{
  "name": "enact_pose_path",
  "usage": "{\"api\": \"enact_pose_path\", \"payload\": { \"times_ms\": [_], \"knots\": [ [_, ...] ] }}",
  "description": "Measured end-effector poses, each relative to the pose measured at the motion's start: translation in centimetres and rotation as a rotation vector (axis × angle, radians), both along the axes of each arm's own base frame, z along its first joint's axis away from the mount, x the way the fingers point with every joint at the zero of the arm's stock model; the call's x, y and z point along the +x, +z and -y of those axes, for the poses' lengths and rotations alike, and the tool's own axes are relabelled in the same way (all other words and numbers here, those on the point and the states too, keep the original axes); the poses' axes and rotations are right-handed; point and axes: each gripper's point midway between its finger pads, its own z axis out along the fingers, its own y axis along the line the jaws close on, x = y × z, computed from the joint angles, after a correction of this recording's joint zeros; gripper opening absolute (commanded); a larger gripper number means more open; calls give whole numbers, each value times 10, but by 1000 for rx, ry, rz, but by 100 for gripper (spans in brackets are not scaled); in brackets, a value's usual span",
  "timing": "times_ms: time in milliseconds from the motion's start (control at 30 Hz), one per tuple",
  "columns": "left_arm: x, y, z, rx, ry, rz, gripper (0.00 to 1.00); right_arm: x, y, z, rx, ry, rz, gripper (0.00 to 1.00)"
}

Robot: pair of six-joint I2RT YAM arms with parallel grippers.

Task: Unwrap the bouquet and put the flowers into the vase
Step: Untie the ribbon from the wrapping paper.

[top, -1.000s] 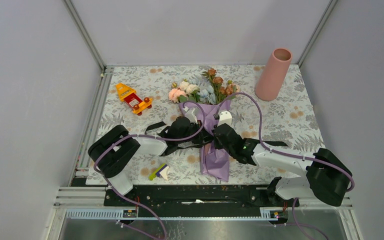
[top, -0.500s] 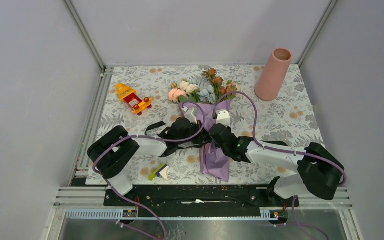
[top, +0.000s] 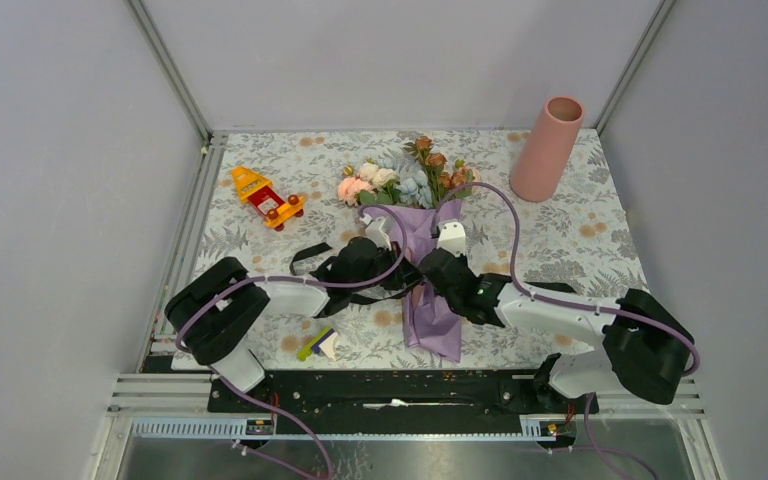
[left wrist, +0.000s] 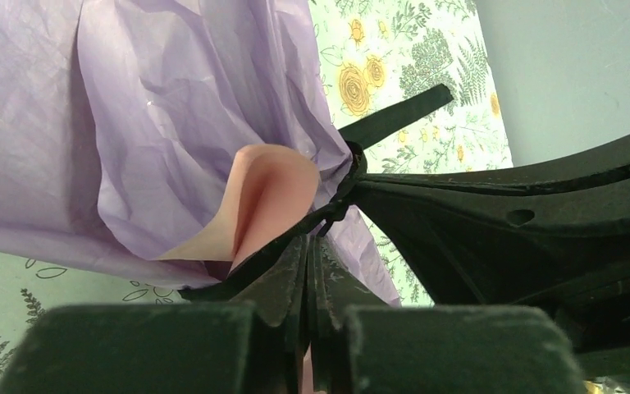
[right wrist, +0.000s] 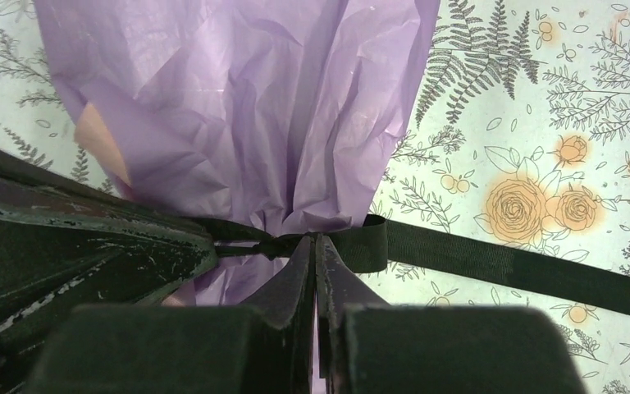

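The top camera sits high behind my bases, looking down over the whole table (top: 580, 240); my wrist cameras look forward from opposite sides, very close; all share the bouquet (top: 432, 325) at its ribbon (right wrist: 459, 256).

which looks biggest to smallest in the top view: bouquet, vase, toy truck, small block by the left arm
1. bouquet
2. vase
3. toy truck
4. small block
Vase and truck look close.

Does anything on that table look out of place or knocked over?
Nothing is spilled or broken. The vase stands upright at the far right corner, and the bouquet lies flat, still tied. Odd ones out: a red and yellow toy at the left and a small block near the front edge.
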Motion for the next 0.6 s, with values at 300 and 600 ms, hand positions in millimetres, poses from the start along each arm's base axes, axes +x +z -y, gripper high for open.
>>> {"api": "enact_pose_path", "payload": {
  "times_ms": [300,600],
  "knots": [
    [-8,19,-15,33,-49,125,59,-17,15,2,80,77,-11,19],
    [-4,47,-8,76,-146,268,63,-26,36,12,119,76,2,36]
  ]
}}
